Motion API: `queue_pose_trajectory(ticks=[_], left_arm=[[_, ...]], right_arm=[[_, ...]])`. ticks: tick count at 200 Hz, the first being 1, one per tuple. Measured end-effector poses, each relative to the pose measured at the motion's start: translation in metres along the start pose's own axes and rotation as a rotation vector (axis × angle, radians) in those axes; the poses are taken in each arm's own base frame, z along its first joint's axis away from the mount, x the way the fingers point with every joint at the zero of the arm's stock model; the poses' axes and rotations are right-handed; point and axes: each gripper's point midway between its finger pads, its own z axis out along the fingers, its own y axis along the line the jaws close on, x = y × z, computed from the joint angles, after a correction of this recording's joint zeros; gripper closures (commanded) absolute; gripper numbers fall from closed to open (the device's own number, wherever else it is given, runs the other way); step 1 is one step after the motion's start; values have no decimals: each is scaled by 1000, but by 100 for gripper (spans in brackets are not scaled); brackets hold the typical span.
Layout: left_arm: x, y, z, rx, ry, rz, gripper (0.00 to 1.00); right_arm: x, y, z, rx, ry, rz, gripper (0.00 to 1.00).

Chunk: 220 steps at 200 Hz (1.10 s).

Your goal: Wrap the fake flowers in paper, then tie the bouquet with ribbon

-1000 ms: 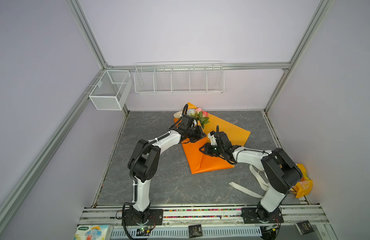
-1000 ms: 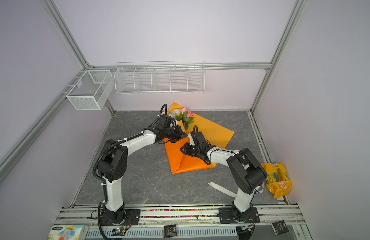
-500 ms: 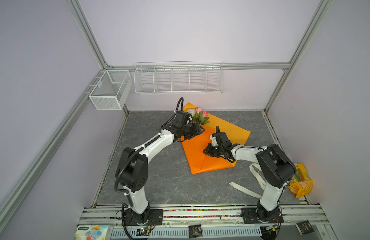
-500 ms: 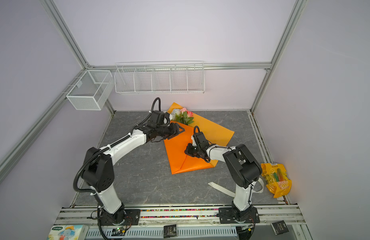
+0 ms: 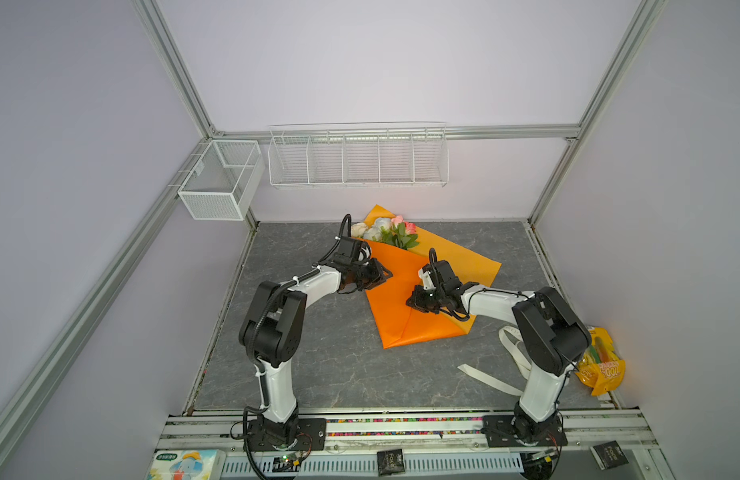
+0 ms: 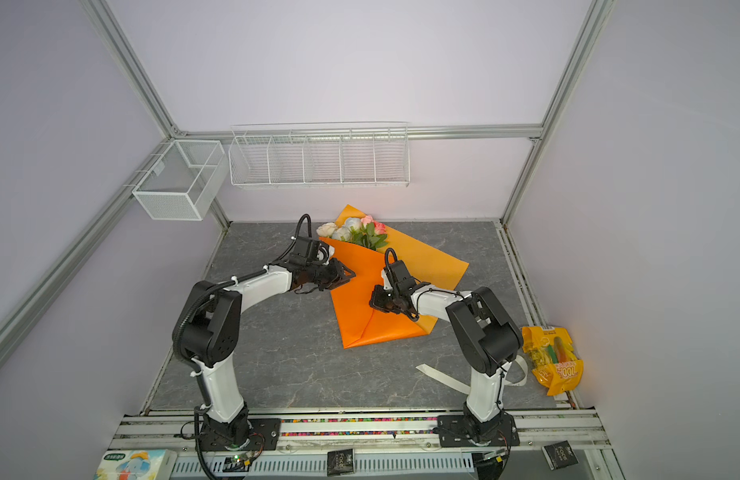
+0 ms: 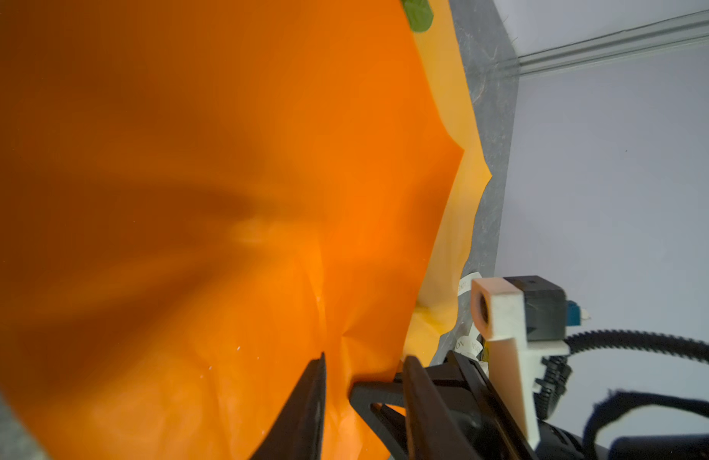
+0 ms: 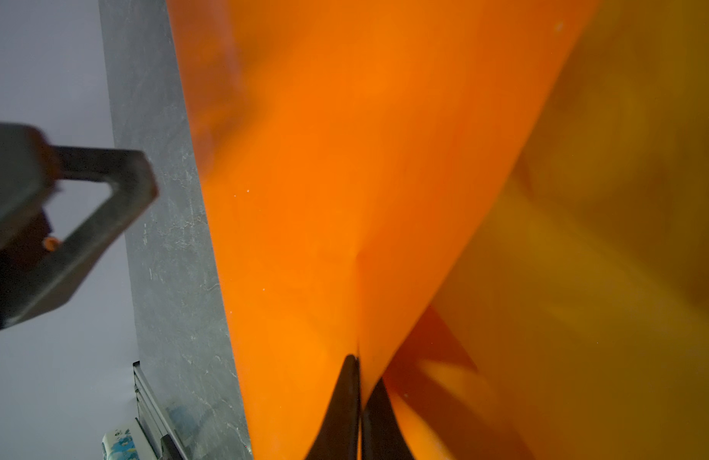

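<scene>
Left gripper (image 7: 366, 358) jaws apart, right gripper (image 8: 362, 368) pinching the orange sheet (image 5: 401, 316); the bouquet (image 5: 391, 232) looks light, floppy, best gripped round its stems.

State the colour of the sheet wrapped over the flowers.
The wrapping sheet is orange; a top view shows it best.

Pale lilac walls (image 5: 380, 62) close in the space, with silver metal posts (image 5: 174, 70) at the back corners. The floor (image 5: 339, 365) is grey with a marbled pattern. A white wire shelf (image 5: 357, 158) hangs on the back wall, and a white mesh basket (image 5: 218, 183) hangs beside it on the left. The light is soft and even.
</scene>
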Motion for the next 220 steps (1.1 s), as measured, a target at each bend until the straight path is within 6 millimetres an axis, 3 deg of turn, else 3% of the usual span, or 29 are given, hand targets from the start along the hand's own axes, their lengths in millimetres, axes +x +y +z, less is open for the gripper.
queue_pose_trajectory(ticks=[30,74,95,106,115,133,144,178,196,220], left_arm=[[15,4,23,3,58,-7,67],[34,-10,37,25,91,15,67],[37,-16,41,40,93,24,67],[37,-18,43,48,92,29,67],[39,-18,44,53,98,31,67],[44,-18,46,56,112,28,66],[49,-19,48,55,124,32,66],[81,-12,54,35,189,36,66],[102,-5,56,11,241,31,67],[122,3,57,-4,290,30,67]], right_arm=[[3,-4,0,17,14,-2,88],[0,-4,-9,59,17,-29,71],[-1,-5,-33,107,-11,-43,69],[-2,-6,-53,128,-46,-50,59],[-2,-9,-70,141,-74,-46,58],[-1,-29,-103,180,-135,-9,54],[4,-53,-119,215,-157,43,53],[35,-123,-146,316,-146,218,45],[43,-138,-157,324,-150,275,44],[38,-149,-168,313,-173,327,44]])
